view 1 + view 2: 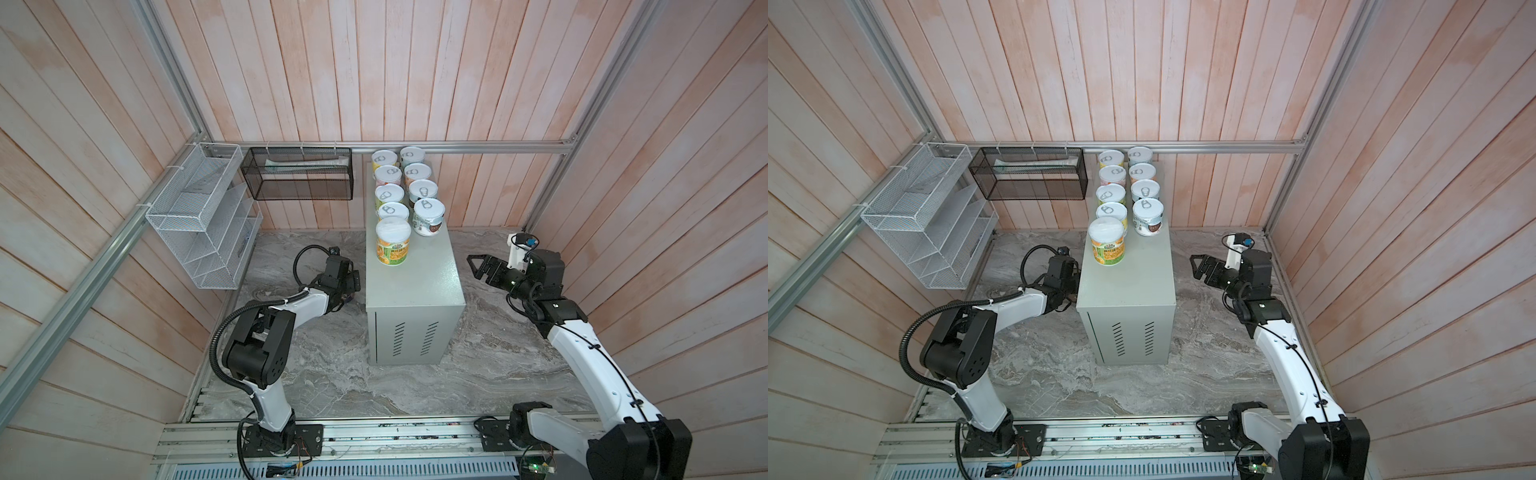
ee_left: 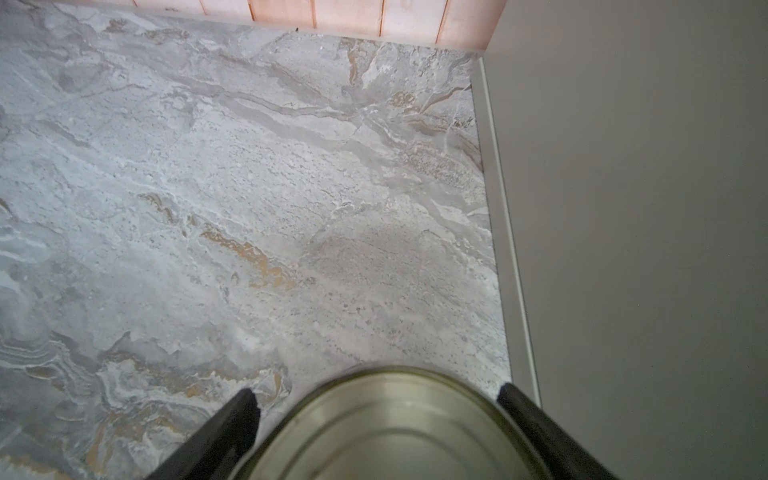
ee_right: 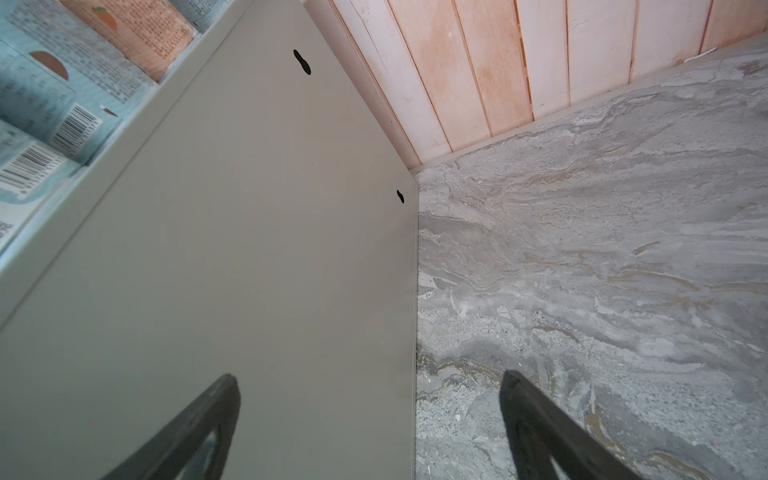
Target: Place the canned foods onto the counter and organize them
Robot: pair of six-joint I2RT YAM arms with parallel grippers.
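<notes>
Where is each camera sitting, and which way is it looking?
Top views: high at the front, looking down at the counter and its cans; the left arm and right arm show.
Left wrist: low beside the counter, facing the plank wall across the marble floor; left gripper fingers flank a tin.
Right wrist: on the counter's other side, facing its side panel; right gripper open.
Shared: both wrist views show counter, floor and wall.

Both top views hang high overhead, staring steeply down toward the plank back wall (image 1: 374, 62), the counter (image 1: 411, 274) mid-frame, the whole marble floor (image 1: 415, 386) shared between them. Left wrist camera rides low, tight over a tin (image 2: 395, 432) beside the counter's flank; right wrist camera skims close along the opposite flank, tins (image 3: 62, 91) peeking in.
</notes>
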